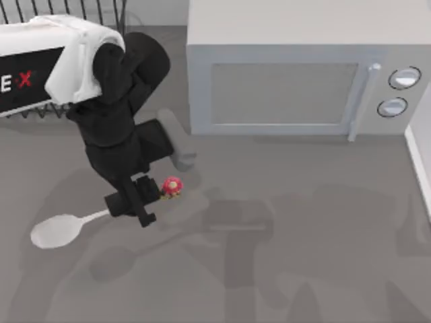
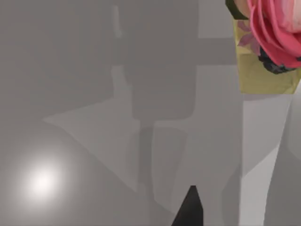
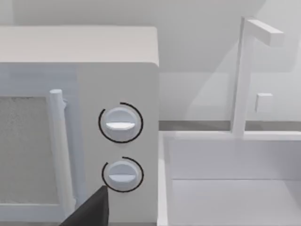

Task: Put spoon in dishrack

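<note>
The white spoon with its red-and-yellow knob (image 1: 60, 229) lies left; our left gripper (image 1: 133, 204) hides its handle, grip unclear.

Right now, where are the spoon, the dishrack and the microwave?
spoon (image 1: 57, 231), top view, on its oval bowl.
dishrack (image 1: 101, 9), top view, on its upright black prongs.
microwave (image 1: 283, 93), top view, on its door window.
</note>
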Motion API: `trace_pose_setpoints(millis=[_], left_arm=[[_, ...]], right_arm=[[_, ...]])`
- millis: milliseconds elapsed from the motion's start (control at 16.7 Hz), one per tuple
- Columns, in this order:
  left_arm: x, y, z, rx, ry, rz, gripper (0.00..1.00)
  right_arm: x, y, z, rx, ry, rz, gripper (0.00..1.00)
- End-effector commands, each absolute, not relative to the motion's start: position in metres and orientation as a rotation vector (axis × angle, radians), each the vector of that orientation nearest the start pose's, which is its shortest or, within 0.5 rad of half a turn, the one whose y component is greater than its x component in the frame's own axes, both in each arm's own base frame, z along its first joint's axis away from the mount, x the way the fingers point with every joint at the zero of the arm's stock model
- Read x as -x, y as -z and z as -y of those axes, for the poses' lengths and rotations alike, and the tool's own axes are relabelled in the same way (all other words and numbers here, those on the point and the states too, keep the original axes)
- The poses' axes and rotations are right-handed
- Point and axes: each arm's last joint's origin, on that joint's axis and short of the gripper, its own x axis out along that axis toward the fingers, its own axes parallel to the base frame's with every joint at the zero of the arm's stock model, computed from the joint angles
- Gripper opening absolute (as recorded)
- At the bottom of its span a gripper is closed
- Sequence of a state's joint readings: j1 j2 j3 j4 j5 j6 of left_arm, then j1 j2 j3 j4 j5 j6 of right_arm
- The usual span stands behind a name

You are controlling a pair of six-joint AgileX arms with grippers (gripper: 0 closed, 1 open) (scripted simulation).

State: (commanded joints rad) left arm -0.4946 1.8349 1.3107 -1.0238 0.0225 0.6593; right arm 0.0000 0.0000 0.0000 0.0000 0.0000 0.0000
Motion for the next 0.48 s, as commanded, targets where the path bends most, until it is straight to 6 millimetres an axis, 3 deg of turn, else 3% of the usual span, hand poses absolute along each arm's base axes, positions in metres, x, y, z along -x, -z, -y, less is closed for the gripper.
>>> trace_pose_setpoints(millis=[300, 480], left_arm=[[-0.292, -0.27, 0.155, -0.873, 0.909, -1.385, 0.0], [-0.283, -0.306, 0.149, -0.867, 0.9, -1.361, 0.0]], right_arm=[[-0.106, -0.16, 0.001, 0.0, 0.0, 0.0, 1.0], [-0.106, -0.16, 0.001, 0.0, 0.0, 0.0, 1.0]])
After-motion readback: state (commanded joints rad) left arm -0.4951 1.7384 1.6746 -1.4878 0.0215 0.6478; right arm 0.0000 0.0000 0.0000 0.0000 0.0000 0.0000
